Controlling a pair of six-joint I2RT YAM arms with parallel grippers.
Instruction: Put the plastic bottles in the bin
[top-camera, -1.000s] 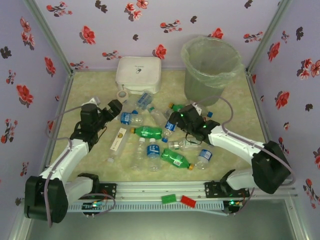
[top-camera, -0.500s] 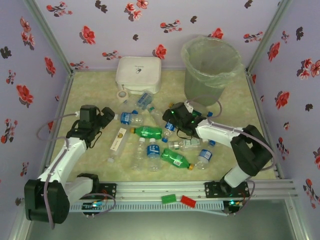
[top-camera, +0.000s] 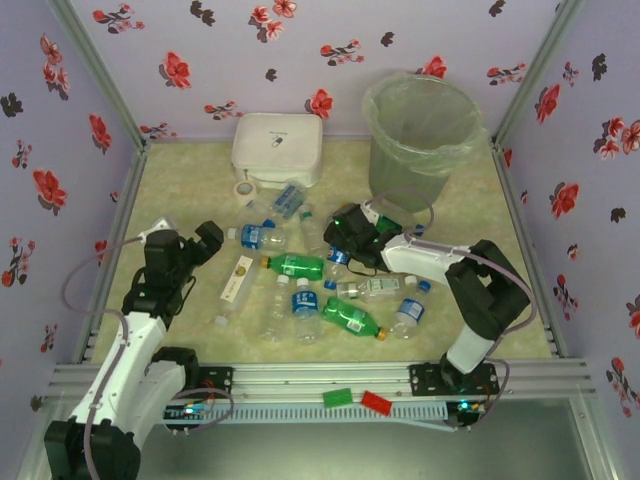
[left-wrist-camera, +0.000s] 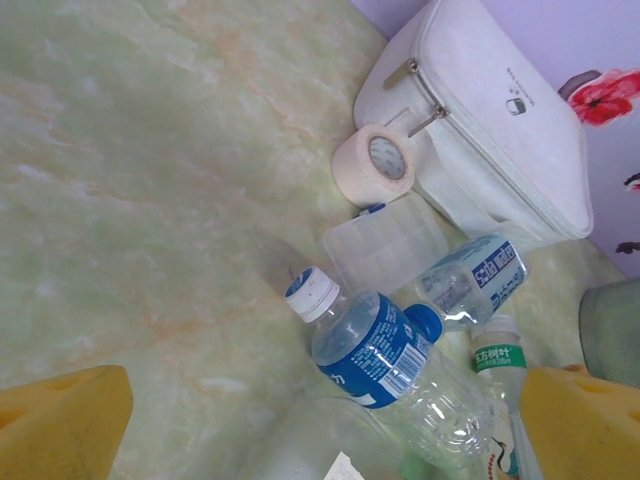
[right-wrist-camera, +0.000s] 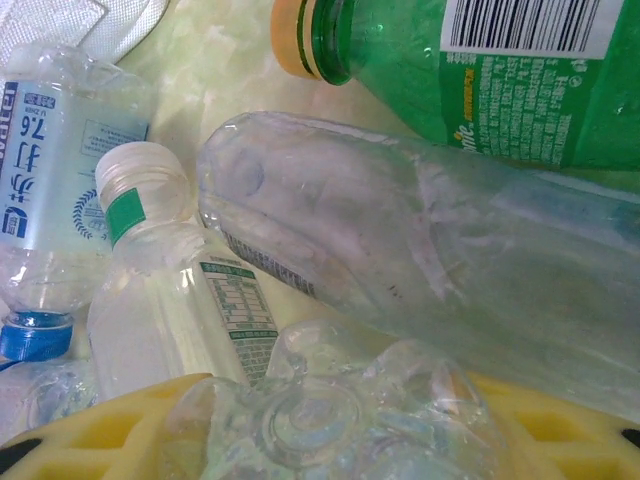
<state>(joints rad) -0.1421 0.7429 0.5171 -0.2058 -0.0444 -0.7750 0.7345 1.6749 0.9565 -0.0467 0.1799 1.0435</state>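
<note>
Left gripper (top-camera: 203, 243) hovered near the worktop's left edge, fingers spread wide. Small green and clear plastic bottles (top-camera: 297, 265) lay scattered mid-worktop. Right gripper (right-wrist-camera: 330, 437) sat low in the pile, pinching a clear crumpled plastic bottle (right-wrist-camera: 322, 395). Tall round grey-green bin (top-camera: 402, 178) with a clear bag liner stood at the far right corner.

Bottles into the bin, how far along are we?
Done: nothing yet, the bin looks empty. In hand: right gripper, jaws around a clear bottle. Still to go: about a dozen bottles lying on the table.
</note>
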